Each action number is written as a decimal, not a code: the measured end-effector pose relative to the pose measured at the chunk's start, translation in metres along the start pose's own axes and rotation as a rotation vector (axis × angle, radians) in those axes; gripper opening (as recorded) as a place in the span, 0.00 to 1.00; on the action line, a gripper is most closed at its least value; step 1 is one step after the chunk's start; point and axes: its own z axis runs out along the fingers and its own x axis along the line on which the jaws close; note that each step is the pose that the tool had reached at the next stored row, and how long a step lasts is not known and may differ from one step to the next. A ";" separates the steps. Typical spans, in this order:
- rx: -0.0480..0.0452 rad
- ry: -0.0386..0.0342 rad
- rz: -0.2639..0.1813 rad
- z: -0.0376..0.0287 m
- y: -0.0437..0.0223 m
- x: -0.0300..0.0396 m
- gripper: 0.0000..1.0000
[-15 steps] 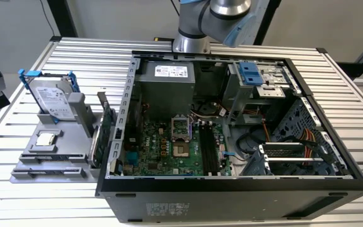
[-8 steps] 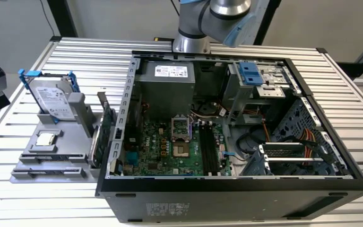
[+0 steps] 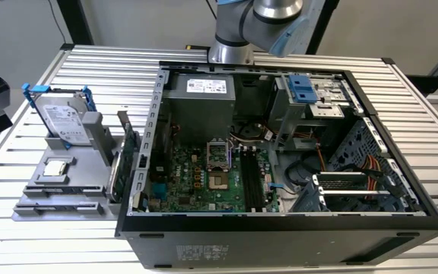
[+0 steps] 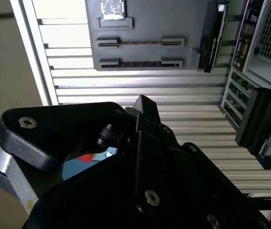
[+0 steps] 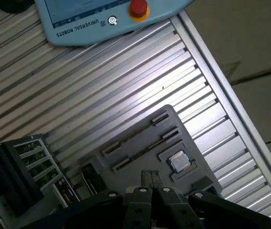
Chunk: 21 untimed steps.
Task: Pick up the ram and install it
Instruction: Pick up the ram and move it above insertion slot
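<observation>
The ram (image 4: 140, 42) shows as a thin stick seen edge-on, lying in one of two long slots of the grey holder (image 4: 145, 24) on the table. In the exterior view that holder (image 3: 44, 197) stands left of the open computer case (image 3: 280, 228). The motherboard's black slots (image 3: 253, 182) run down the middle of the case floor. My gripper (image 5: 150, 179) hangs high above the holder, well clear of the ram, its two fingers together with nothing between them. The arm (image 3: 250, 23) reaches in from behind the case.
On the holder stand a silver hard drive in a blue frame (image 3: 63, 120), a processor chip (image 3: 55, 167) and an upright green card (image 3: 128, 148). A teach pendant with a red button (image 5: 139, 8) lies on the ribbed table. The table edge (image 5: 231, 90) is close by.
</observation>
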 end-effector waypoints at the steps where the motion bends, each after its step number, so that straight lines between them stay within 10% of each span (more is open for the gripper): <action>1: 0.0000 0.0003 -0.007 0.0000 0.0000 0.0000 0.00; 21: -0.0011 0.0050 -0.108 0.0000 0.0000 0.0000 0.00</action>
